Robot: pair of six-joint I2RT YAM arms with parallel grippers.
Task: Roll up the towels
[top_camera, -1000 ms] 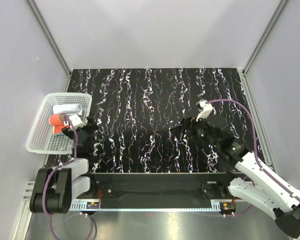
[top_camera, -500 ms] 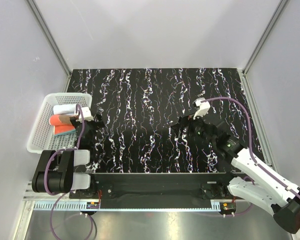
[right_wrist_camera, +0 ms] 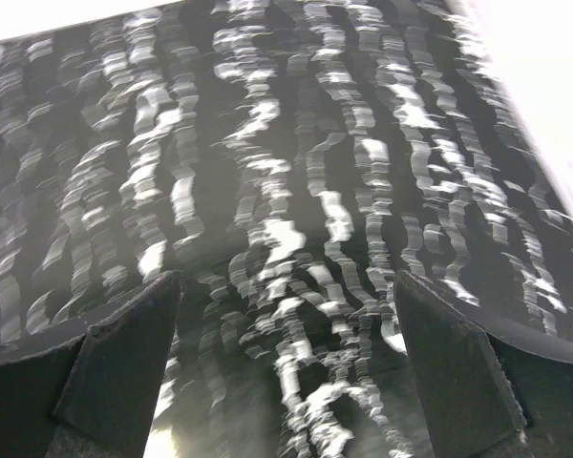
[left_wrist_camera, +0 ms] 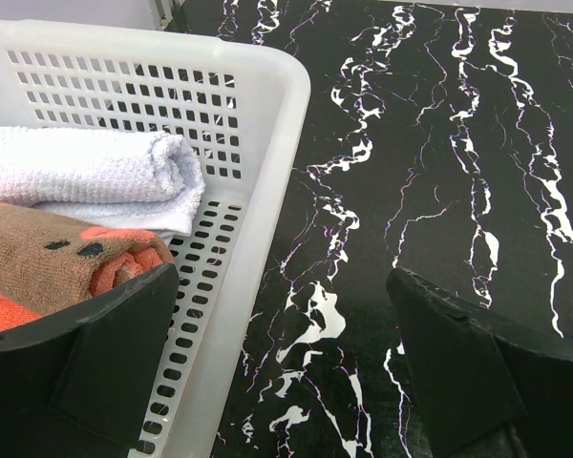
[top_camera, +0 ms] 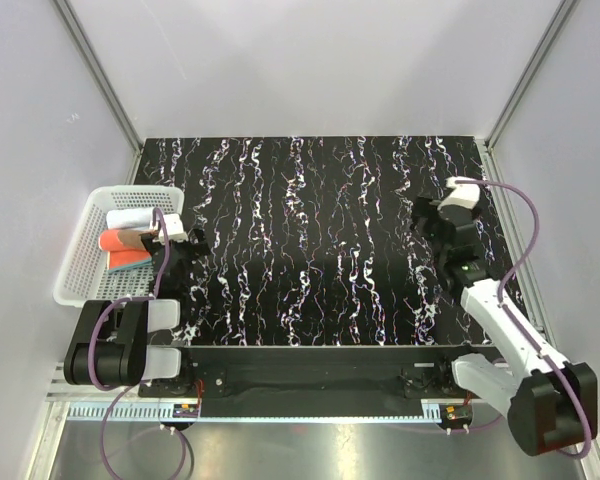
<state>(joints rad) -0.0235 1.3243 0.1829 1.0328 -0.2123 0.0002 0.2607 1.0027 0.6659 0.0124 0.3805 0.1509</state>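
Note:
Two rolled towels lie in the white basket (top_camera: 80, 272) at the left. The white towel (top_camera: 132, 216) lies behind the rust-brown one (top_camera: 123, 242); in the left wrist view the white towel (left_wrist_camera: 86, 172) and the brown towel (left_wrist_camera: 57, 258) lie side by side. My left gripper (top_camera: 180, 255) is open and empty, straddling the basket's right wall (left_wrist_camera: 267, 191), its left finger (left_wrist_camera: 95, 363) over the basket floor. My right gripper (top_camera: 427, 222) is open and empty over the marble table at the right; its view is motion-blurred.
The black marble-patterned table (top_camera: 310, 220) is bounded by grey walls at the back and sides. The basket stands at its left edge, partly overhanging. The black base rail (top_camera: 310, 365) of the arms runs along the near edge.
The right arm has swung from the table's middle to the right and farther back. The left gripper drew out of the basket to its right wall, then held still.

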